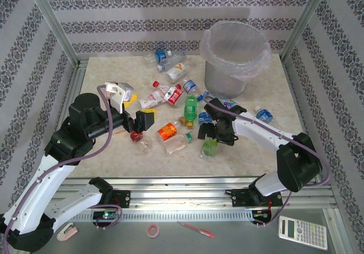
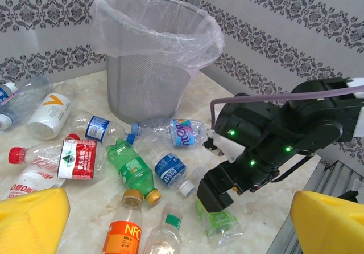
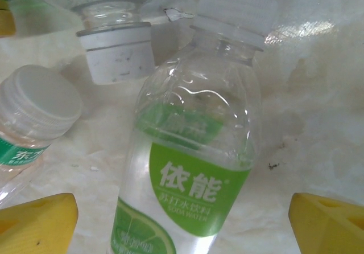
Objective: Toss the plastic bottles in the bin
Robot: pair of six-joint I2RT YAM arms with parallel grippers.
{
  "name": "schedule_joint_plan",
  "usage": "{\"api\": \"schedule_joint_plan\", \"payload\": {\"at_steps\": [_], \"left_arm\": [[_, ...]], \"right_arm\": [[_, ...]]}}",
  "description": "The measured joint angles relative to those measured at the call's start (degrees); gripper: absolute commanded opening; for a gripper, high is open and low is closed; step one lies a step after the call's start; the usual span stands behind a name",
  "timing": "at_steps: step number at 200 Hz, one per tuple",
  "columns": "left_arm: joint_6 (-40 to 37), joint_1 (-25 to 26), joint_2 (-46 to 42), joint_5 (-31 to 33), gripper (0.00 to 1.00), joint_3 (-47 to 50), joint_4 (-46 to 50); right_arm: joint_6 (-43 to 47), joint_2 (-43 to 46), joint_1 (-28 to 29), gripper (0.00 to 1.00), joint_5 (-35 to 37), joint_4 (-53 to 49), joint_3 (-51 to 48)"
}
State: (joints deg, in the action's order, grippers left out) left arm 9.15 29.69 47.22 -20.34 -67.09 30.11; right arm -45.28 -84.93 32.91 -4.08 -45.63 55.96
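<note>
1. Stretching beneath both arms, the pale marbled bench point(image 1: 170, 166) sits inside a metal frame point(image 1: 56, 29). Behind it are walls point(image 1: 170, 3) papered in grey patterned bands.
2. The left gripper point(image 2: 179, 225) is spread wide, its yellow fingers point(image 2: 28, 220) well apart with nothing held. Plastic bottles point(image 2: 133, 171) lie scattered on the bench just ahead of it and across to the right gripper point(image 3: 182, 220).
3. The right gripper hangs low over the bench, fingers spread to either side of a green-labelled bottle point(image 3: 196, 168) with a white cap. I cannot tell whether either finger touches it.
4. The bin point(image 1: 233, 54), round and grey, stands upright beyond the right gripper at the far edge of the scatter. A blue-labelled bottle point(image 2: 179, 133) lies close by its foot. A clear bag point(image 1: 211, 37) lines the bin and folds over its rim; what it holds I cannot tell.
</note>
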Motion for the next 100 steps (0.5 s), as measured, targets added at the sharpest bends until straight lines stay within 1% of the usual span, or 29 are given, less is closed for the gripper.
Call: {"api": "schedule_joint_plan", "payload": {"at_steps": [67,92,100], "left_arm": [[-1.1,0.0,-0.9,0.7,1.00,0.0,1.7],[-1.5,0.0,-0.9,1.1,1.00,0.0,2.3],[-1.5,0.0,-0.9,1.2,1.00,0.0,2.5]], "right_arm": [[-0.1,-3.7,0.7,0.84,0.4,2.6,-1.0],[-0.2,-4.7,0.7,0.78,0.7,2.7,-1.2],[-0.3,-5.1,0.7,0.79,0.9,2.7,-1.2]]}}
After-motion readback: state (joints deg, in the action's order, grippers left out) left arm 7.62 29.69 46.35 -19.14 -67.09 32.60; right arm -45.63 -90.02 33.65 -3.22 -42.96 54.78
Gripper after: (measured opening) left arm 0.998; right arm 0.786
